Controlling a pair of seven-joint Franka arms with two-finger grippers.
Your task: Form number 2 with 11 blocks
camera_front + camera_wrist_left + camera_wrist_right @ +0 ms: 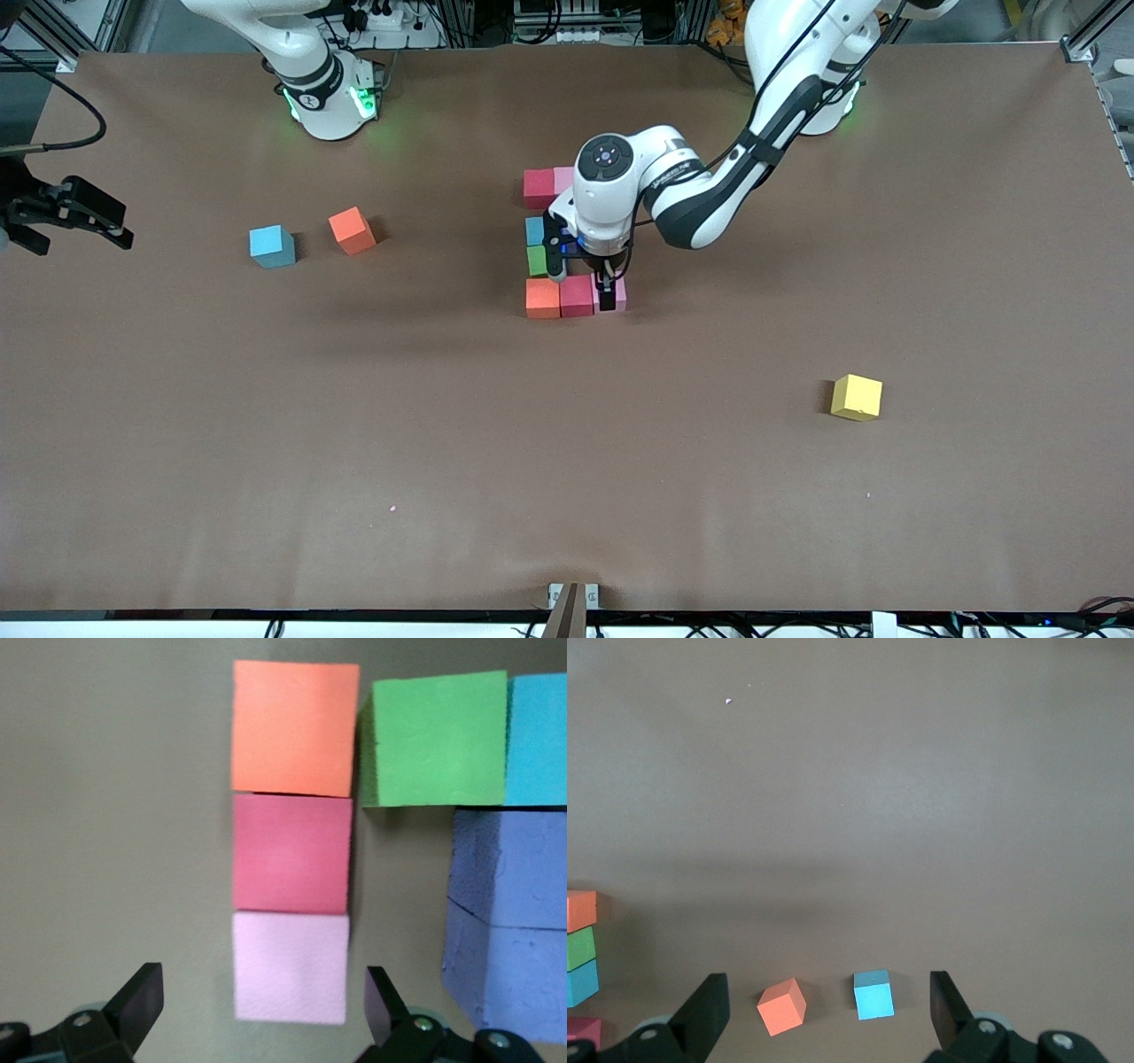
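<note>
Placement underway: left pincer (606,297), fingers apart, straddles pink block (290,967); next, lift clear. Right pincer (75,217), apart, waits.

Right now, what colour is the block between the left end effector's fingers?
Pale pink block, seen best in the left wrist view.

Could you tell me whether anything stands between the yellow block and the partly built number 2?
Nothing visible does: bare table lies between the yellow block and the number 2. The left tool sits open around its pink block.
</note>
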